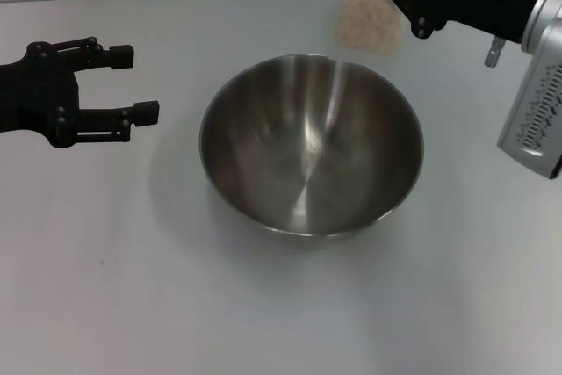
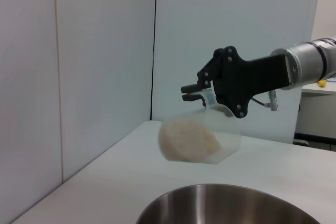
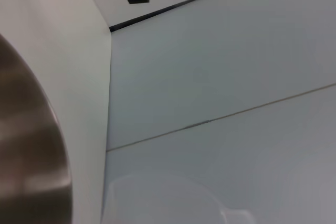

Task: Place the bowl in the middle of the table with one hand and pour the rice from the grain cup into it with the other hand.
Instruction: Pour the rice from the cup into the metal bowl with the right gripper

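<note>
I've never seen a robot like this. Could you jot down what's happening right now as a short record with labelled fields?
Bowl: the bowl sits mid-table, empty.
Grain cup: the grain cup is held tilted above the table, beyond the bowl's far rim.
Rice: the rice is all in the cup, none poured yet.
Right gripper: the right gripper is shut on the cup's edge.
Left gripper: the left gripper is open, holding nothing, to the left of the bowl.
Table: the table is white.

Pale panelled walls (image 2: pixel 105 51), dark vertical seams.
</note>
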Motion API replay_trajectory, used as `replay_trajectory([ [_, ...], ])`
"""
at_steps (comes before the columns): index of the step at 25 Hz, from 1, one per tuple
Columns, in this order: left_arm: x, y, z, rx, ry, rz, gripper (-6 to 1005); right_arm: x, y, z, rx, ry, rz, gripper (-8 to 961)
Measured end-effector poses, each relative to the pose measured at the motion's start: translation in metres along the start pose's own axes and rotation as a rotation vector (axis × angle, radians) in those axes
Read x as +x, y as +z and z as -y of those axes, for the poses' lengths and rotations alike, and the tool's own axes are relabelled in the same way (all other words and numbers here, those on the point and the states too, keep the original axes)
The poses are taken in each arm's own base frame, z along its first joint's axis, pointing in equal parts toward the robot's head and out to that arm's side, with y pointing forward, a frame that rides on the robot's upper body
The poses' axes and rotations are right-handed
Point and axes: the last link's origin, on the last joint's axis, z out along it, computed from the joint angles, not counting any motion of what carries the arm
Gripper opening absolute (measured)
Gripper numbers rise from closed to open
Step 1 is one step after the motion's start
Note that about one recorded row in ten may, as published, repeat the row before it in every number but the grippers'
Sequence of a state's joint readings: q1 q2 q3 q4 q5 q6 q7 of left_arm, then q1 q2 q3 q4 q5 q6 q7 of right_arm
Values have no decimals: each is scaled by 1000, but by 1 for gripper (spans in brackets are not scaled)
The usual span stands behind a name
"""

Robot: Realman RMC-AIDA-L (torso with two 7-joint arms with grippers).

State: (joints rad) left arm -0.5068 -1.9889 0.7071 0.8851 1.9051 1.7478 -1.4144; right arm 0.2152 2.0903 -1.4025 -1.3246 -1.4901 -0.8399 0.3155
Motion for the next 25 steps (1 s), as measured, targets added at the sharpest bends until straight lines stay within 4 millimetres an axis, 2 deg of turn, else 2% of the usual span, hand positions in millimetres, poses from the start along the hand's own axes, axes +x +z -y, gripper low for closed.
replay_trajectory([
  [11,1,2,2,8,2,-2,842,-21,11,-5,1,-286,-53,56],
  [25,2,3,3,17,7,-3,842,-44,14,-9,10,-485,-68,63],
])
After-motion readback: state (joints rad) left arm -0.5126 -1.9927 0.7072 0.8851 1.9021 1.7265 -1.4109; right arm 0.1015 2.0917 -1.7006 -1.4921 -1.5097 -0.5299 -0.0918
